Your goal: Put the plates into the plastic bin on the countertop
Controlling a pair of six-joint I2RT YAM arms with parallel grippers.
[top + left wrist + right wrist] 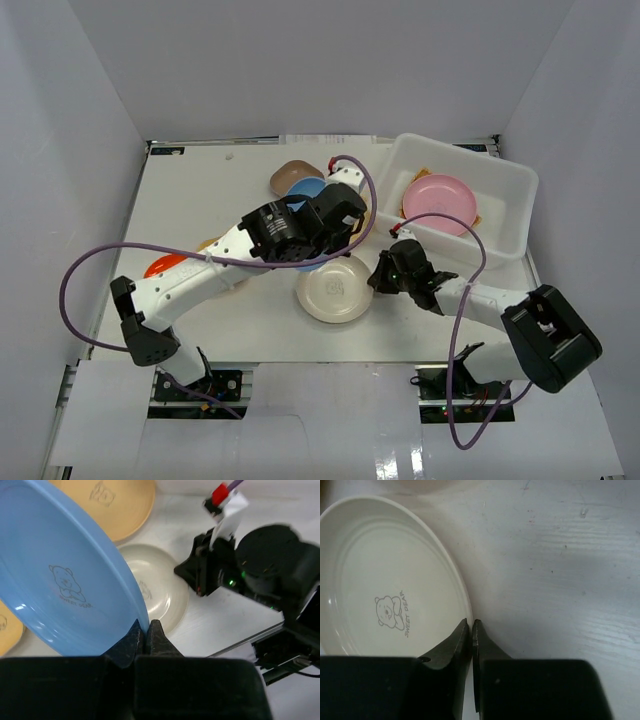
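My left gripper (146, 627) is shut on the rim of a blue plate (65, 570) and holds it tilted above the countertop (190, 200); in the top view this gripper (322, 255) is at mid-table, and the blue plate (305, 189) shows behind it. My right gripper (471, 625) is shut on the right rim of a cream plate (380, 580) lying flat; from above the gripper (383, 275) is beside that plate (335, 288). The white plastic bin (505, 190) at the back right holds a pink plate (438, 203).
A brown plate (292, 175) lies at the back centre. An orange plate (163, 266) lies partly under the left arm. Peach plates (112, 505) lie beneath the blue one. A purple cable (90, 262) loops over the left side. White walls enclose the table.
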